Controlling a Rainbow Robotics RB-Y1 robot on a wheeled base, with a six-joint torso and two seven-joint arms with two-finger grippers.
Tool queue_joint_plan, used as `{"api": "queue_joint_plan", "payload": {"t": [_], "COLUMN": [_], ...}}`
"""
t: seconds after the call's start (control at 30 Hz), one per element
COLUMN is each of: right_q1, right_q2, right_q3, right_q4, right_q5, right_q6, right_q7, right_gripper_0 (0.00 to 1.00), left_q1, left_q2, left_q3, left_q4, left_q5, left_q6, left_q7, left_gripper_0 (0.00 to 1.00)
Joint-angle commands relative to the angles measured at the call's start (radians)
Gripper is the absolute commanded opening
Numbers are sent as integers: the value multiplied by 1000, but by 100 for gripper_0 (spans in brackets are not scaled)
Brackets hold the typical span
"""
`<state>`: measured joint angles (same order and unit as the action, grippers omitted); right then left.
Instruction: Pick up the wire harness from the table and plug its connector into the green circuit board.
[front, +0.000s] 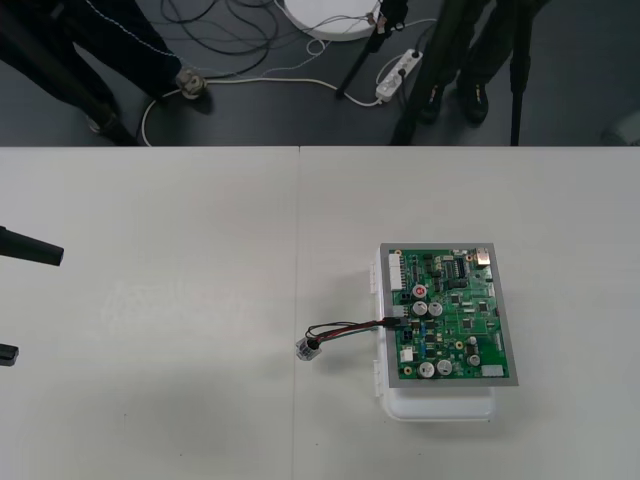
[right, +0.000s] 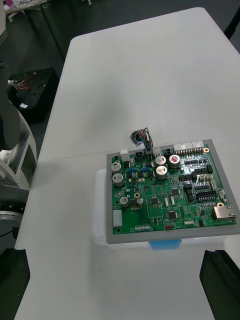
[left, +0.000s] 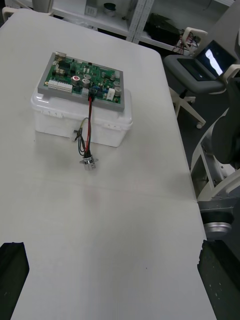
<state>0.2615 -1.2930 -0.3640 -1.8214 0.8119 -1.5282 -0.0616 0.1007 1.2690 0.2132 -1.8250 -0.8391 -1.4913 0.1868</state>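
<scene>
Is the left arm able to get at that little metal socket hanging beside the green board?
Probably yes: only bare table lies between the open left gripper and the socket, which hangs by its wires off the board's edge.

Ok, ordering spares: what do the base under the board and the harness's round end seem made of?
Base: looks like white, faintly glossy moulded plastic, a tub with rounded corners and a rim. Round socket: seems bare silvery metal with small glints, though too small to be sure. Wires: coloured plastic insulation, probably.
</scene>
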Motion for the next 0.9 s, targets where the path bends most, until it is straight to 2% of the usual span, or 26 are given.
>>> {"api": "queue_joint_plan", "payload": {"t": [0.03, 0.9], "right_q1": [13, 13], "right_q2": [-28, 6], "right_q3": [-38, -38], "right_q4": [-16, -38], "right_q5": [4, 29], "right_q6": [-10, -30], "right_q7": [-12, -11], "right_gripper_0": [100, 100], "left_q1": [24, 24], "left_q2": [46, 46], "left_q3": [31, 31], "left_q4": [0, 0], "left_q5": [9, 9], "left_q6": [-12, -12], "left_q7": [8, 8], "left_gripper_0": [100, 100]}}
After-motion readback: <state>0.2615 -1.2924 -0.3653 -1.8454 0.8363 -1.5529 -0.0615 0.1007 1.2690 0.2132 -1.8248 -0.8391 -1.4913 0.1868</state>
